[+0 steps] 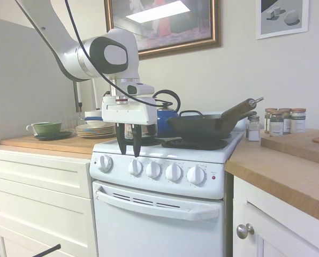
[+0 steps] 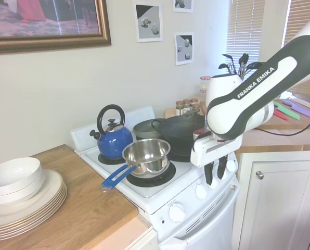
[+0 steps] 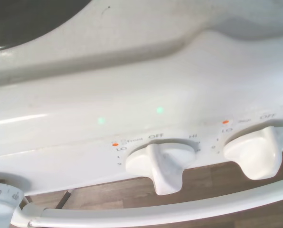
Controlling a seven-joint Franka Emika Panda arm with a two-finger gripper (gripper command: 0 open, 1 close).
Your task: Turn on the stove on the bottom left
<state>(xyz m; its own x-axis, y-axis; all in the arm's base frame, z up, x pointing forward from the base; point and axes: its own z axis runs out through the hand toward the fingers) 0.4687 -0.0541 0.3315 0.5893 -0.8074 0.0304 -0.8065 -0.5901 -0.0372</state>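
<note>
Hanging over the stove's [image 1: 165, 176] front edge, the gripper [image 1: 128, 140] is held about half open — the wrong knob [image 3: 156, 164] could be turned.

White arm, black joint panels, "FRANKA EMIKA" lettering, black-fingered end effector [image 1: 128, 145], black cable.

Air before the knobs [image 1: 153, 170] open; saucepan [image 2: 146, 155] behind.

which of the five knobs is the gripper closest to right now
The second knob from the plates' end of the stove. The open gripper hangs just above it; the others sit further along the row.
</note>
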